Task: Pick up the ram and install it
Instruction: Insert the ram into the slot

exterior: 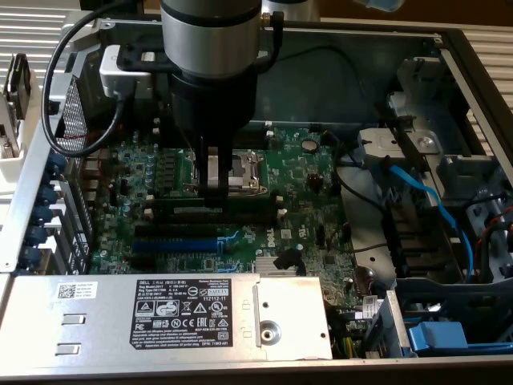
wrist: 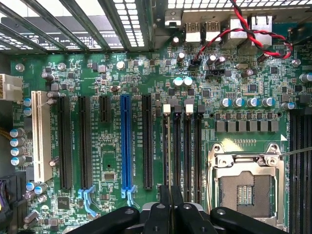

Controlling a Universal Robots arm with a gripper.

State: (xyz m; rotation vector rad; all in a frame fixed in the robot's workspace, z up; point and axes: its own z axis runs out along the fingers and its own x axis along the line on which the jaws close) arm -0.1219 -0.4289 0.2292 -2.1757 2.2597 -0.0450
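Opened flat, a desktop computer case (exterior: pixel 32 184) fills the workspace, its green motherboard (exterior: pixel 304 192) exposed and a grey power supply (exterior: pixel 160 317) with a white-on-black label lying along the near edge. Blue cables (exterior: pixel 433 200) run through the drive bay at the exterior view's right.

Over the board's middle, the gripper (exterior: pixel 214 191) reaches straight down beside the CPU socket (exterior: pixel 244 170), its jaws nearly closed on the ram (exterior: pixel 240 210). The stick stands on edge in the black memory slots (exterior: pixel 232 218), running along them to both sides of the fingertips in the exterior view. In the wrist view the fingers (wrist: pixel 165 204) pinch its thin top edge, which runs away from the camera between the slots with white end clips (wrist: pixel 189 108).

As a guess, the module is light, stiff and thin, yet fragile: it should tolerate a firm pinch on its flat faces near the middle, while any twist or off-axis push could stress the board or the slot. Hold well clear of the gold contacts.

Whether the stick is fully seated, or the clips have latched, is hard to judge. The arm's body hides the board behind it, and the stick's chips and label cannot be made out. The blue expansion slot (wrist: pixel 126 146) stands apart, untouched.
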